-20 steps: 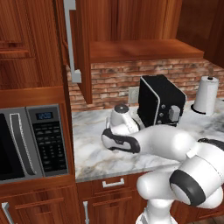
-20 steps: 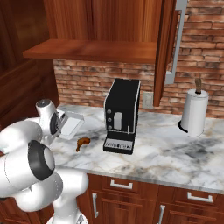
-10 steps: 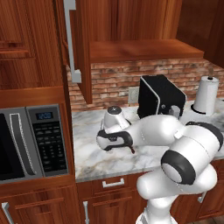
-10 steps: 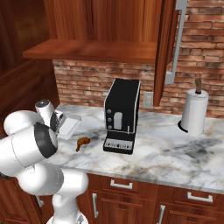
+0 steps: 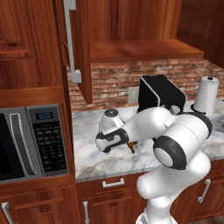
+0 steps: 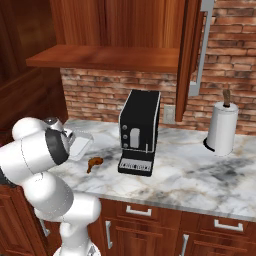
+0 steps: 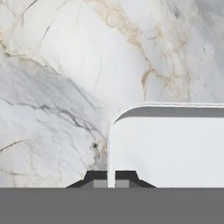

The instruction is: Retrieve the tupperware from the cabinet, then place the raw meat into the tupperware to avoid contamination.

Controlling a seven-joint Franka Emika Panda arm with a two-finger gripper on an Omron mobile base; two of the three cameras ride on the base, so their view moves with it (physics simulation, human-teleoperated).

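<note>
Claw (image 7: 111, 180) pinches the near wall of the tupperware (image 7: 170, 148), held low over the counter (image 7: 65, 78). Such a thin edge grip could slip and tilt it. Farther along, raw meat (image 6: 94, 162) lies beside the coffee machine (image 6: 139, 131).

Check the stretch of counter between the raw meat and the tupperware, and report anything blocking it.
Nothing visible blocks it. The raw meat lies on bare marble beside the tupperware, which the gripper pinches by its rim. The coffee machine stands off to the far side.

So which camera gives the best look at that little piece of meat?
The right base view: the raw meat lies in the open on the counter. In the left base view the arm covers only its upper part.
</note>
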